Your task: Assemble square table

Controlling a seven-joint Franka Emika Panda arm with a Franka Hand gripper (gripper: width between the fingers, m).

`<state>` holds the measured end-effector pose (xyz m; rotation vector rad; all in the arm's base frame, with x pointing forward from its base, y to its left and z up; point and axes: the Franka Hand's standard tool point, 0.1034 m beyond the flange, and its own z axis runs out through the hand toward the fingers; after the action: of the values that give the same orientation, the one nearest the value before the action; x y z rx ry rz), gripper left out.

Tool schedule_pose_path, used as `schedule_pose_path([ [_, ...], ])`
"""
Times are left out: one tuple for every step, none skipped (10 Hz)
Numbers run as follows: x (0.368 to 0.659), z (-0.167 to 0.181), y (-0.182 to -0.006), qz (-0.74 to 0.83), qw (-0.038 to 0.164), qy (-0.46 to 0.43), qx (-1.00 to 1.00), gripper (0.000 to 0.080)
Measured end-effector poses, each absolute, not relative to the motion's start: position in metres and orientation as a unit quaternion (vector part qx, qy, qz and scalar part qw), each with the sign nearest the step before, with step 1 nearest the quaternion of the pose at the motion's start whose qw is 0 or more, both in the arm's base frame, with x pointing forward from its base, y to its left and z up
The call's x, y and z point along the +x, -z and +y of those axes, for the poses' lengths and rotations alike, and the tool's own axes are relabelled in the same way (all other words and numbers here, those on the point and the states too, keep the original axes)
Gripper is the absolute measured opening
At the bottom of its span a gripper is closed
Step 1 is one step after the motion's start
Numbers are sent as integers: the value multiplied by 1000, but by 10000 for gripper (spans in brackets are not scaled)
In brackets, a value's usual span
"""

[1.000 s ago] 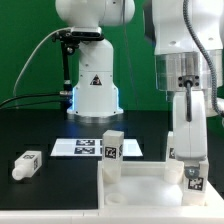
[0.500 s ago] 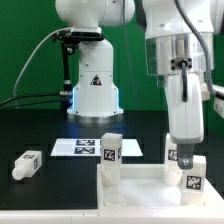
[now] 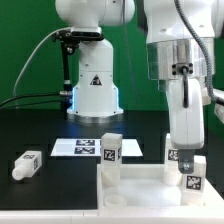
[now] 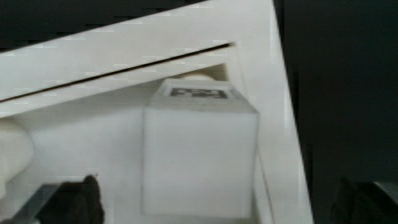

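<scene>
While the gripper (image 3: 186, 150) hangs over the corner of the square tabletop (image 3: 135, 172) on the exterior view's right, its jaws are spread wide and hold nothing. In the wrist view the gripper (image 4: 217, 205) straddles the corner leg (image 4: 201, 140). Its dark fingertips (image 4: 75, 200) stand off either side of the leg, with a gap on each side and no contact.

The corner leg (image 3: 192, 180) stands upright inside that tabletop corner, against the raised rim, with a tag on its front face. Another small tag shows at the gripper's edge just above it. It is on a separate leg standing just behind the corner leg.

The tabletop (image 4: 125, 60) lies flat on the black table (image 3: 35, 130) with its rimmed, recessed side up.

A third leg (image 3: 111, 150) stands upright at the tabletop's far corner on the exterior view's left, showing tags on its front and right side.

A loose leg (image 3: 27, 164) lies on its side on the black table, well apart from the tabletop toward the exterior view's left.

The marker board (image 3: 80, 147) lies flat just behind the tabletop, partly behind the third leg. The white robot base (image 3: 93, 88) with a triangle mark stands further behind the tabletop, beyond the marker board.
</scene>
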<state>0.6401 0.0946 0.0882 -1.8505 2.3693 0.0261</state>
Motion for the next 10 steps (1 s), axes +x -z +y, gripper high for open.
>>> schedule_pose_path([
  [640,91,-90,763,69,-5,-642,649],
  [639,81,-98,742,74,-2,-666,649],
  [636,70,-108,732,83,2,-676,649],
  [630,61,-116,710,89,5,-699,649],
  [628,58,-114,683,87,7,-725,649],
  [628,61,-110,663,82,9,-744,649],
  [628,60,-110,631,81,13,-771,649],
  [628,59,-110,601,81,16,-795,649],
  [628,55,-111,563,82,25,-822,649],
  [621,42,-114,508,80,36,-857,649],
])
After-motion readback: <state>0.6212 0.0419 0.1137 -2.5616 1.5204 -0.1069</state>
